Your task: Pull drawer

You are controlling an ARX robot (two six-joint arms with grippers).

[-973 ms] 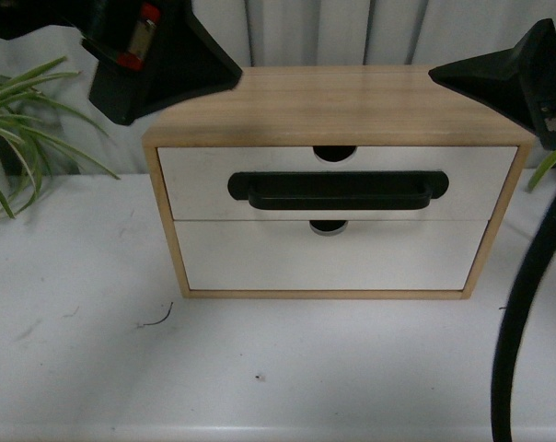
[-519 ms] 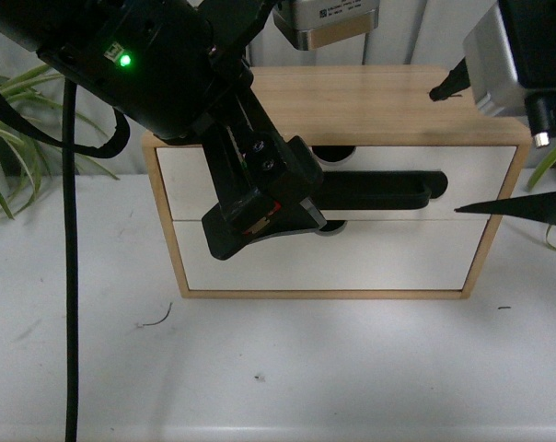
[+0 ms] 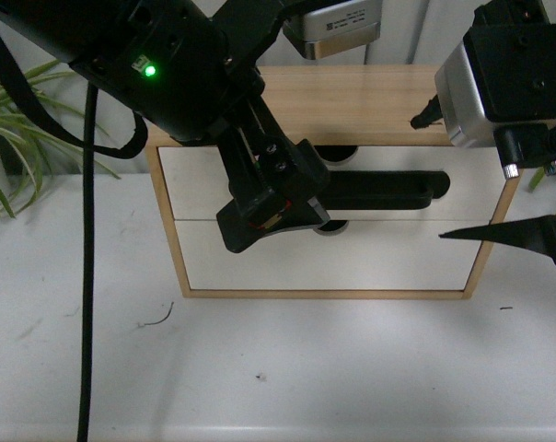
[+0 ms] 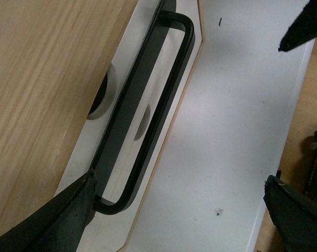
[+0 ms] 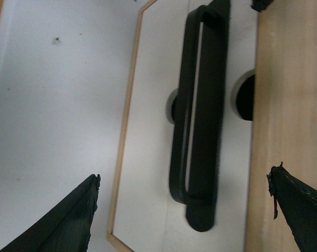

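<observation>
Our two grippers, left gripper [image 4: 179, 184] and right gripper [image 5: 183, 175], both gape wide and hold nothing. We count one cabinet [image 3: 352, 101], two white fronts and one handle [image 3: 388, 189]. On the left, the left gripper hangs before the drawer [image 3: 200, 180], one finger [image 4: 64, 220] just beside the handle's end (touching or not, we cannot tell). The drawer sits shut above the plain front [image 3: 352, 262]. On the right, the right gripper frames the handle's other end, apart from it.
</observation>
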